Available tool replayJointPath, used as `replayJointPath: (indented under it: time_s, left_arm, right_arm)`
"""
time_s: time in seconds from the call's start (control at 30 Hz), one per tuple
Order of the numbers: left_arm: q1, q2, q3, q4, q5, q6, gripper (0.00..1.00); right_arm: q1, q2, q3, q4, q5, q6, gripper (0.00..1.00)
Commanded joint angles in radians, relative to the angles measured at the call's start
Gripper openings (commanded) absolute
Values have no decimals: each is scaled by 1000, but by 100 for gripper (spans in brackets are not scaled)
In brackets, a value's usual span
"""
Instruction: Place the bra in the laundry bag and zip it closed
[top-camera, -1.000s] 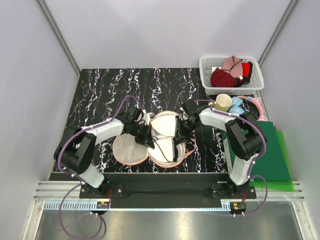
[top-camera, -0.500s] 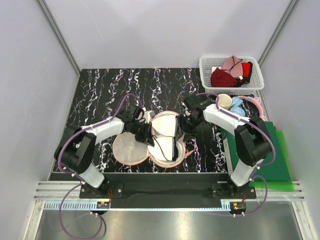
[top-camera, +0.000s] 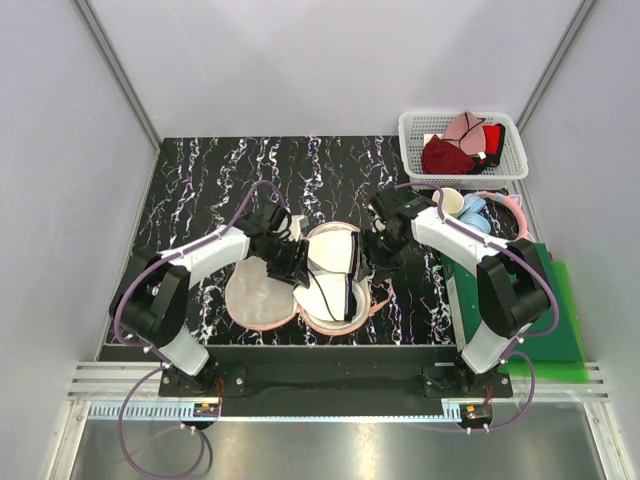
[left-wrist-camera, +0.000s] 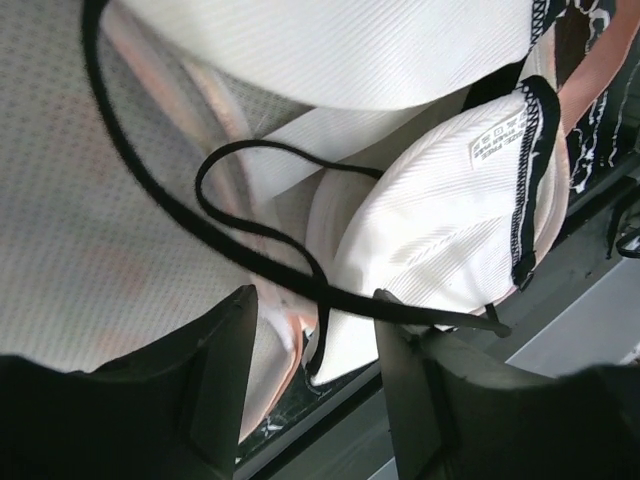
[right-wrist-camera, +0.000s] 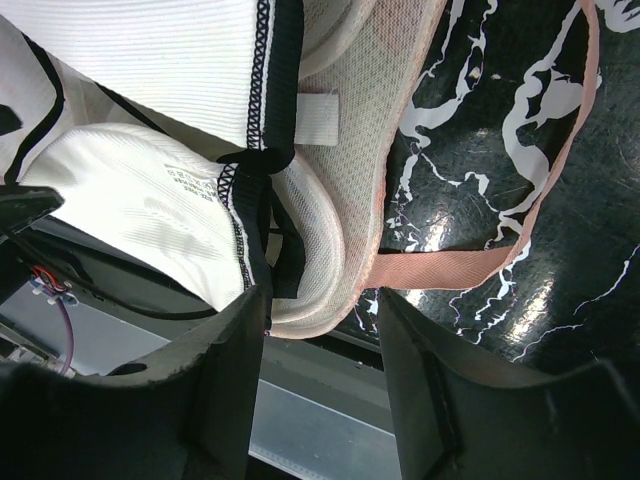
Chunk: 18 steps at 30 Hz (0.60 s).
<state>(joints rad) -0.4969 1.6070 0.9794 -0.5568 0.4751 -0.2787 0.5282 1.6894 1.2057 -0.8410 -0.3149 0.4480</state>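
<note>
My left gripper (left-wrist-camera: 315, 300) is spread, a black strap (left-wrist-camera: 420, 313) crossing the gap; whether it touches I can't tell. My right gripper (right-wrist-camera: 320, 300) is spread and empty. The bra (top-camera: 335, 272) lies in the open laundry bag (top-camera: 255, 300), partly hidden under both wrists.

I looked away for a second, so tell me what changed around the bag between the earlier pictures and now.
The right gripper drew back to the right, off the bra's edge, and its elbow swung outward to the right. The left gripper nudged slightly toward the back at the bra's left side. The bra stayed in the open bag, and the basket is unchanged.
</note>
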Motion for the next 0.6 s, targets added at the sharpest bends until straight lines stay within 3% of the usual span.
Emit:
replayJointPath:
  time_s: [0.0, 0.13, 0.3, 0.4, 0.47, 0.57]
  left_arm:
    - [-2, -103, 32, -121, -95, 36, 59]
    - [18, -222, -37, -150, -118, 1, 71]
    - [118, -406, -99, -235, -206, -97, 75]
    - [291, -479, -157, -264, -338, -233, 83]
    - [466, -496, -220, -229, -305, -298, 96]
    - [647, -493, -318, -105, -188, -327, 96]
  right_arm:
    - [-4, -45, 23, -7, 2, -22, 56]
    - [-5, -43, 26, -6, -9, -20, 57]
    - [-5, -43, 17, 2, -27, -22, 58]
    - [-5, -46, -1, 19, -64, -20, 59]
    - [-5, -50, -12, 37, -87, -12, 60]
    - [-5, -60, -29, 60, -121, 0, 62]
